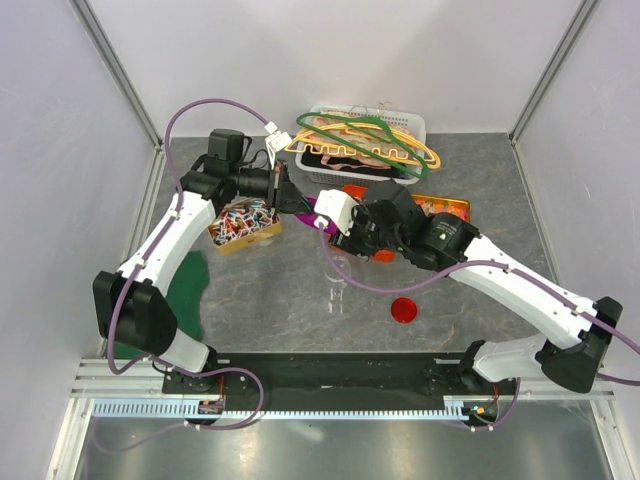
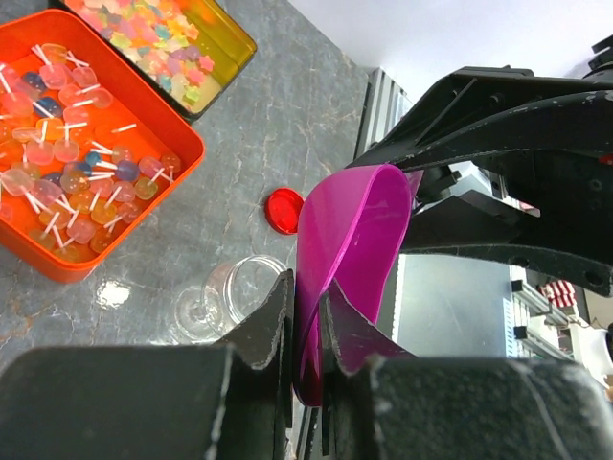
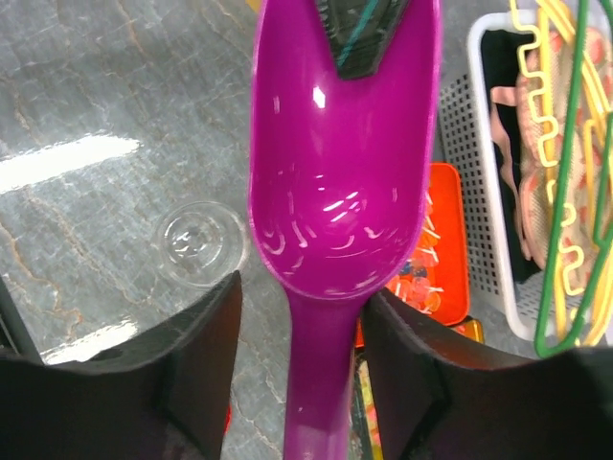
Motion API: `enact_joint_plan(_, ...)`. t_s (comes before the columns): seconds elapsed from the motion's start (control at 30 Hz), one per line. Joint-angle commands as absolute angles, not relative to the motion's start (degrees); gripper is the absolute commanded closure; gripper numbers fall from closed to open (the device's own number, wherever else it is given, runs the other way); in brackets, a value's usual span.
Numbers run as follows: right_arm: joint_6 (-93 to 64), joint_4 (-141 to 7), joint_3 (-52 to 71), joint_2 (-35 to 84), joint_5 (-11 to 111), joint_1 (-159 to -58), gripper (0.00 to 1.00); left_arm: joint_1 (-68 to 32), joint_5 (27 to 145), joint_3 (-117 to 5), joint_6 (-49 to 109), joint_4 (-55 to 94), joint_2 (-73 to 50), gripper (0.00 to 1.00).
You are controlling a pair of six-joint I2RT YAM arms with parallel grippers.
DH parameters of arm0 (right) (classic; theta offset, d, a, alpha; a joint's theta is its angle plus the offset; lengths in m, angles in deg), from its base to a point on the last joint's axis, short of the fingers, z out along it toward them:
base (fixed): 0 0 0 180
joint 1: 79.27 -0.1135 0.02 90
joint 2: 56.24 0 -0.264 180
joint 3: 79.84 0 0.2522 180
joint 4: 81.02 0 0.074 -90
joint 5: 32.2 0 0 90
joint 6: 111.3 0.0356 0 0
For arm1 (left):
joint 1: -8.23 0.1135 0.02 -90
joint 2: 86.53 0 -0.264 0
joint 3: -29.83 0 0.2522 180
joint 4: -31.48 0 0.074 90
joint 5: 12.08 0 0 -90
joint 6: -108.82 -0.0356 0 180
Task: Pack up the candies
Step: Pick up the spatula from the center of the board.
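Black left gripper (image 2: pixel 306 297) clamps glossy magenta scoop (image 3: pixel 335 172); right gripper (image 3: pixel 302 297) spread round its handle (image 3: pixel 316 383).

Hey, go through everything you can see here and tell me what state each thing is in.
Scoop: empty, held.
Left gripper: shut on scoop's rim.
Right gripper: around scoop's handle, grip unclear.
Jar: upright, open, empty.
Lid: off, lying flat.
Candies: unpacked, in open tin.
Orange tray: open, filled.

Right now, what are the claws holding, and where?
The purple scoop: left claw pinches its bowl's rim; right claw straddles its handle, grip uncertain.
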State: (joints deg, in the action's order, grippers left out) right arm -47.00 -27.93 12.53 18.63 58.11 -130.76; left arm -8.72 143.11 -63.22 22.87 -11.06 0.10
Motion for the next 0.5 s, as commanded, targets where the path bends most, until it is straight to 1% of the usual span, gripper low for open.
enact_joint_plan(0.0,-46.1,-31.0,16.8,19.3,60.7,-131.1,0.45,-8.4,147.1,-63.0,25.7,-7.9,-0.6,0.98)
enact_joint_plan(0.07,-46.0,-31.0,17.5,19.5,60.7,-131.3,0.49,-8.4,147.7,-62.8,25.8,-7.7,-0.4,0.98)
enact_joint_plan(0.13,-46.0,-30.8,17.9,19.7,60.8,-131.7,0.51,-8.5,148.2,-62.3,26.0,-7.4,0.0,0.98)
enact_joint_plan(0.17,-46.3,-30.8,18.0,19.8,61.0,-131.7,0.53,-8.5,149.1,-62.2,26.4,-7.0,0.1,0.98)
enact_joint_plan(0.2,-46.8,-30.9,18.1,19.8,61.6,-132.2,0.58,-8.4,150.6,-62.2,26.9,-6.5,0.7,0.98)
enact_joint_plan(0.3,-47.0,-31.1,18.2,19.7,62.1,-132.3,0.63,-8.4,150.8,-61.5,27.1,-6.1,1.2,0.98)
enact_joint_plan(0.4,-47.0,-31.3,18.5,19.4,62.4,-132.4,0.69,-8.4,150.7,-60.8,27.4,-5.4,1.4,0.98)
enact_joint_plan(0.43,-47.1,-31.2,18.5,19.4,62.5,-132.4,0.73,-8.4,150.7,-60.7,27.5,-5.4,1.4,0.98)
enact_joint_plan(0.47,-47.0,-31.2,18.6,19.5,62.5,-132.5,0.74,-8.4,150.8,-60.7,27.8,-5.2,1.5,0.98)
